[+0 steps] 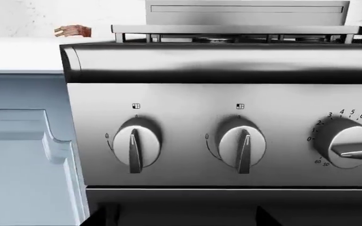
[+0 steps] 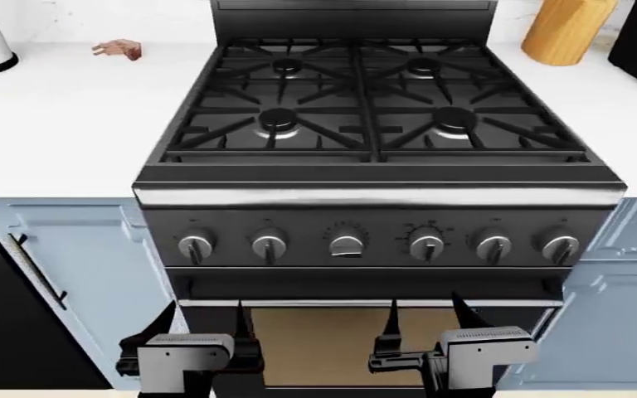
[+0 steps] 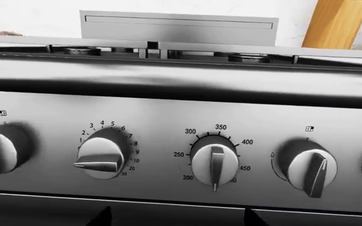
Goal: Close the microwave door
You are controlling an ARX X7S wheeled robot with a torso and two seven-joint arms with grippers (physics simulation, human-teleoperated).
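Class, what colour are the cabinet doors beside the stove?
Pale blue cabinet doors, clearest in the head view.

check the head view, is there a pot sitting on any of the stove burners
No, all four burners on the stove show bare black grates with nothing resting on them.

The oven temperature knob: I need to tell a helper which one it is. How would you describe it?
Find the stove's steel control panel. Of its six knobs, it is the fourth from the left, the only one ringed by numbers from 200 to 450.
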